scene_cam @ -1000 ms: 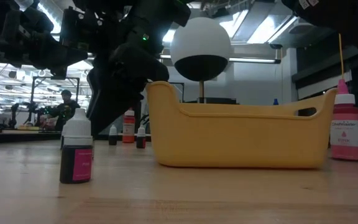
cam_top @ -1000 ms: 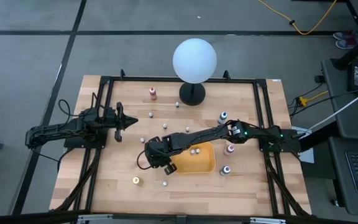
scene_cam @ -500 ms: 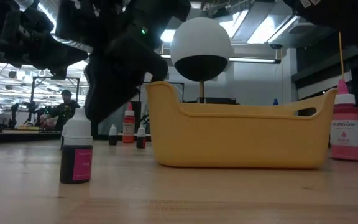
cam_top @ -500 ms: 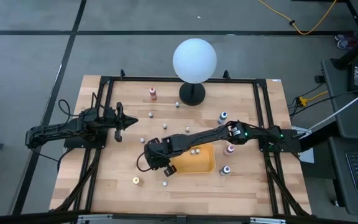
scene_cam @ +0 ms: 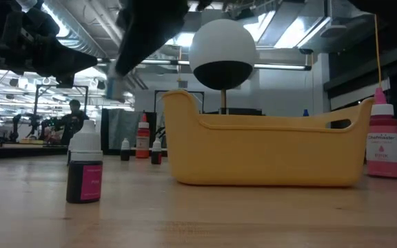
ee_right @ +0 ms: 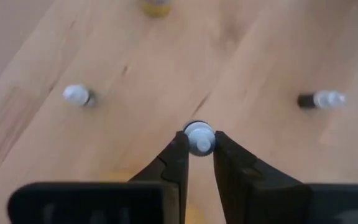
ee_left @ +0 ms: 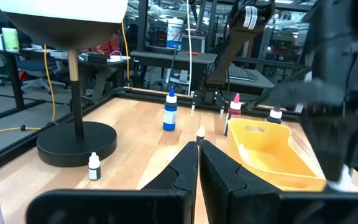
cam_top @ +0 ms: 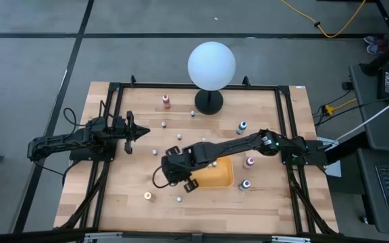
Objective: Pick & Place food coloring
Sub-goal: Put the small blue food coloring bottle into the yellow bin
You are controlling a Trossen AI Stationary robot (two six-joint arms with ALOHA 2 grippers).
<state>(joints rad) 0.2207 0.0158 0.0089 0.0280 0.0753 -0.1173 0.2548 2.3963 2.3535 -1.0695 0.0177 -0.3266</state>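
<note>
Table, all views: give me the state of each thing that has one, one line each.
right tool: shut on the small bottle, above the table
small bottle: capped, gripped between the right tool's fingers
left tool: shut, empty
yellow bin: upright on the table
pink bottle: standing upright, capped

Low view: right arm blurred, cut off at 12 o'clock edge, gripper not resolvable. Pink bottle at 3 o'clock, label text too small to read past brand line. Right wrist view: held bottle shows cap only, body hidden under fingers, colour unknown. High view: loose bottles around yellow tray too small for colour call. Left wrist view: lamp globe cut off at 12 o'clock.
</note>
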